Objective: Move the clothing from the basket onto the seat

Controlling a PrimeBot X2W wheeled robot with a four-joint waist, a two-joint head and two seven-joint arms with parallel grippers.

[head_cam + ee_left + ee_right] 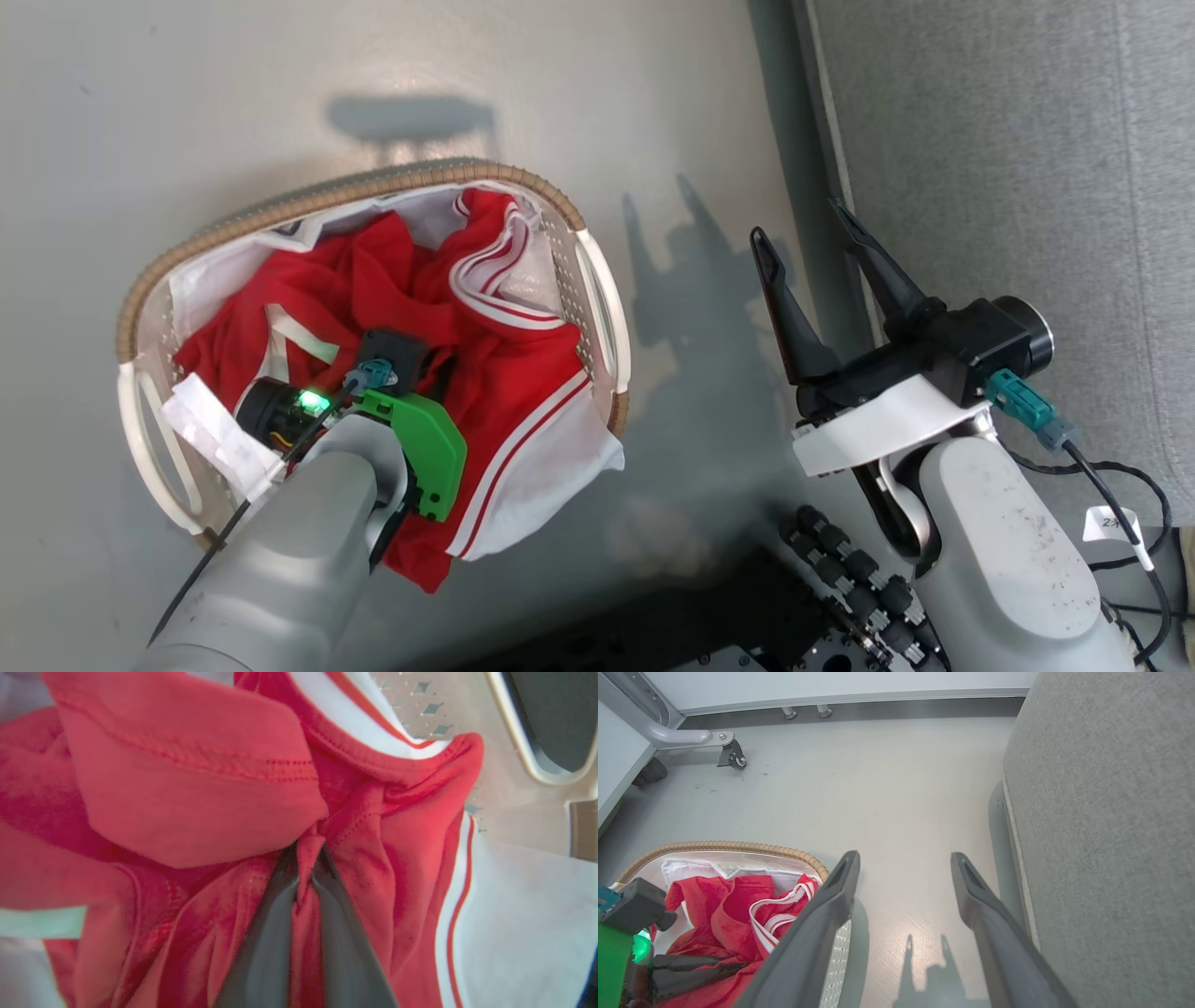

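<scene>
— Where is the clothing (485, 373)?
— In the basket (327, 191), whose long axis runs lower left to upper right in the head view.
— The grippers?
— The left gripper (306, 858) pinches a red fold tight. The right gripper (795, 221) gapes wide, empty, beside the seat (1008, 187).
— Writing?
— The cable tag (1111, 523) has print too small to read.

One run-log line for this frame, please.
left gripper: shut on clothing in basket | right gripper: open, holding nothing | seat: no clothing seen
</scene>
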